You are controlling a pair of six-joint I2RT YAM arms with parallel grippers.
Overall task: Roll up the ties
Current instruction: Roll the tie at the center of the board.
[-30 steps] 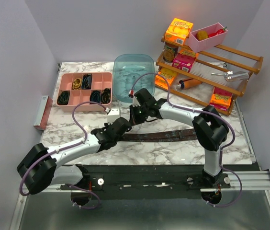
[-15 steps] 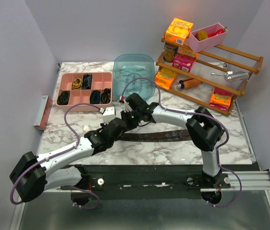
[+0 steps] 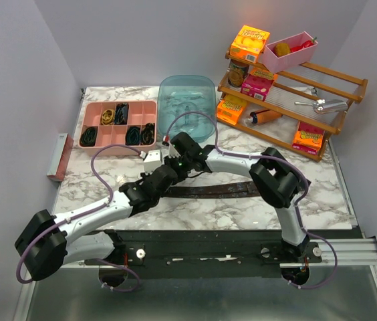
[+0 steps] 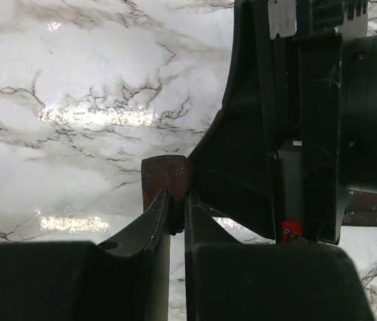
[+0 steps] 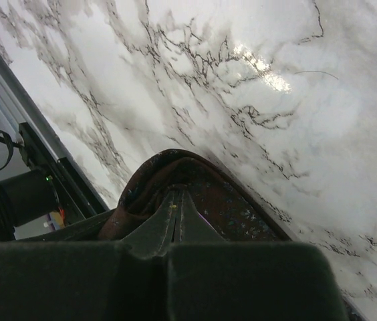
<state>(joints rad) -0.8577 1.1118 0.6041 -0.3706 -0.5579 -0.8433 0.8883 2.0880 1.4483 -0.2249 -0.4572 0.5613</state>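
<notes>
Tie [image 3: 222, 190] dark brown with faint pale specks, long and narrow, stretched flat left to right across the near middle of the marble table [image 3: 108, 177], close to the black rail [image 3: 208, 235] along the near edge. Left end lifted and folded over where both arms meet. Bare marble open to the left of the fold and beyond the right end; pink tray [image 3: 119, 150], blue tub [image 3: 187, 100] and wooden rack [image 3: 289, 100] well behind. Left claw [image 4: 177, 204] narrowed to a slit, pinching the blunt tie end at its tips. Right claw [image 5: 175, 200] fully closed, fabric arching over its tips; cannot tell whether pinched between them.
</notes>
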